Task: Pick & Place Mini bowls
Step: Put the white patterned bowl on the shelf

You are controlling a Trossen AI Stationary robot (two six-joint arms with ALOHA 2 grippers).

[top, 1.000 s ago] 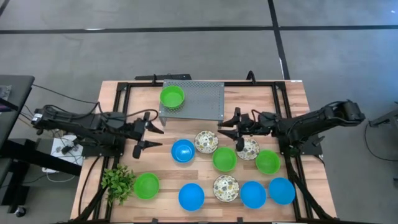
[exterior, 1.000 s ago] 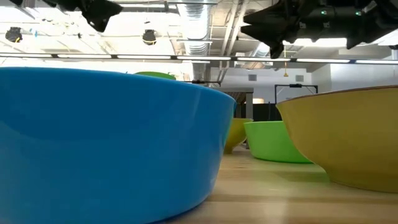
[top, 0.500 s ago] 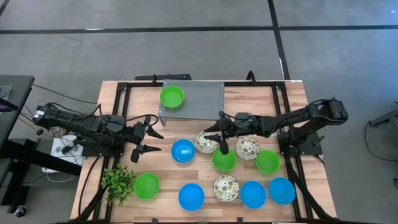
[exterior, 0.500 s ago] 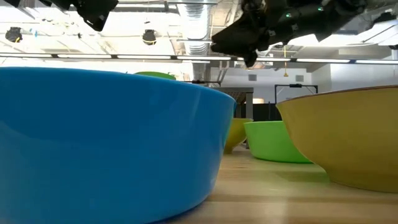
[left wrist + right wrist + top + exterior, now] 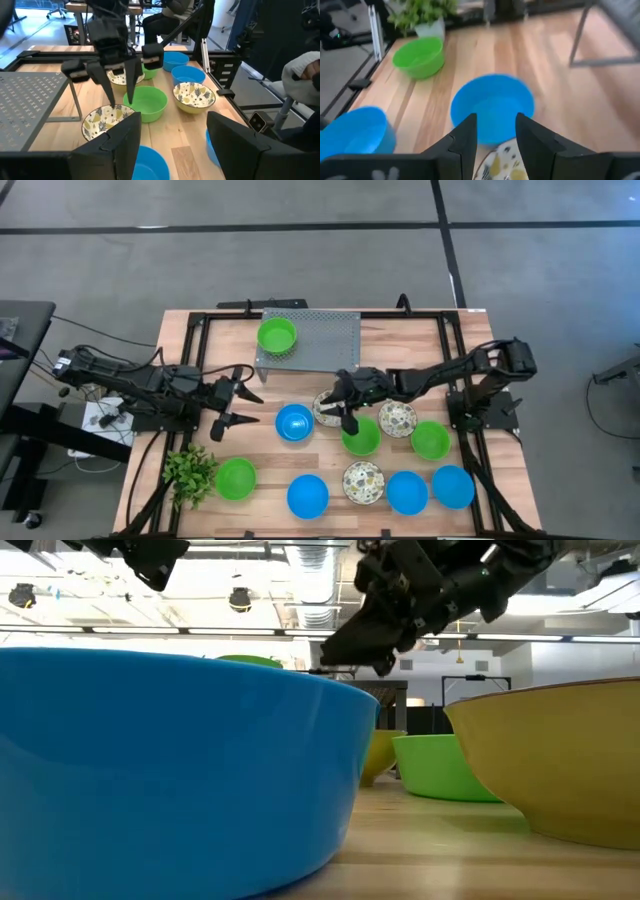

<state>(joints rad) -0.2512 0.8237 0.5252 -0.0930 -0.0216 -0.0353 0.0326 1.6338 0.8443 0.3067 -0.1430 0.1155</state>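
Your right gripper [image 5: 345, 412], jaws parted, hangs mid-frame over a floral bowl [image 5: 326, 409]; left gripper [image 5: 240, 402], also parted, waits centre-left.

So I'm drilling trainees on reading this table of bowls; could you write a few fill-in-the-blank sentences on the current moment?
1. The bowl on the grey perforated platform is coloured ____.
2. The gripper reaching over the bowls in the table's middle is the ____ gripper.
3. The left gripper hangs with its fingers ____.
4. The leafy plant stands beside a ____ bowl.

Missing words: green; right; open; green
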